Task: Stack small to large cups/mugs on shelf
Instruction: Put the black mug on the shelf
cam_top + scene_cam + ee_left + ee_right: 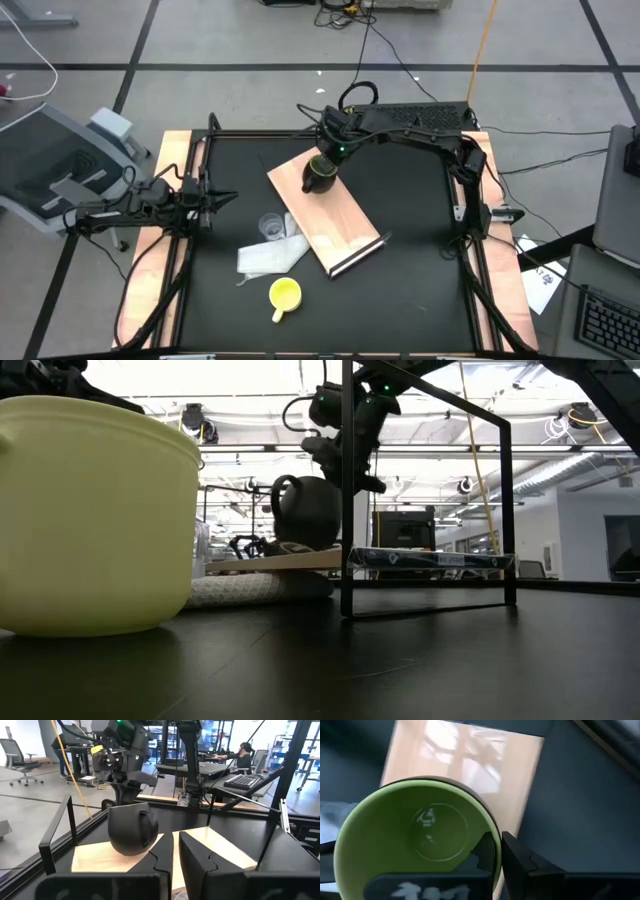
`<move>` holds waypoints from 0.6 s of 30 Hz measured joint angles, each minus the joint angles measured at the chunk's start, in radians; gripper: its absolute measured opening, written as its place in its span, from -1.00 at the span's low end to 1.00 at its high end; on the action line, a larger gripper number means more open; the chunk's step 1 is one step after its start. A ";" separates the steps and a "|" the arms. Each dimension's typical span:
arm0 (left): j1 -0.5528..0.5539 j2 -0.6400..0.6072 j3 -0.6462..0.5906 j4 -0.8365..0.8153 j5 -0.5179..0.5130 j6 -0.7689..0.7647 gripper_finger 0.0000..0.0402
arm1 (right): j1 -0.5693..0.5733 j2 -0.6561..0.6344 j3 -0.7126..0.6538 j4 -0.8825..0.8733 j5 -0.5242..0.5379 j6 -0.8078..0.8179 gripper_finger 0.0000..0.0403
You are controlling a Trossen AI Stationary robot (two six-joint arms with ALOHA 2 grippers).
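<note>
A dark olive mug (320,176) with a green inside (420,835) sits tilted over the far end of the light-wood shelf (340,225). My right gripper (328,160) is shut on its rim. Off the shelf's left side stands a clear cup (271,227), next to a white cloth (268,258). A yellow mug (285,293) stands on the table near the front edge and fills the left of the low view (90,520). My left gripper (232,197) waits at the table's left, shut and holding nothing. My right gripper pinches the mug's rim (495,842), one finger (481,855) inside the mug and the other (520,862) outside the wall. The fingers slant down from the far right. The mug hangs tilted (131,830). I cannot tell whether its underside touches the shelf.
A black frame post (347,490) stands in front of the shelf in the low view, and black rails border the table (200,140). The shelf's dark edge strip (360,250) faces the near right. Bare black tabletop (420,290) lies to the shelf's right.
</note>
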 joint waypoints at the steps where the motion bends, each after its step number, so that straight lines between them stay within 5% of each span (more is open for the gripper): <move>1: 0.000 0.000 0.000 0.000 0.000 0.000 -0.84 | 0.000 0.000 0.014 -0.026 0.024 -0.001 -0.97; 18: 0.000 0.000 0.000 0.008 0.000 0.007 -0.84 | 0.016 -0.001 0.101 -0.087 0.220 0.000 -0.98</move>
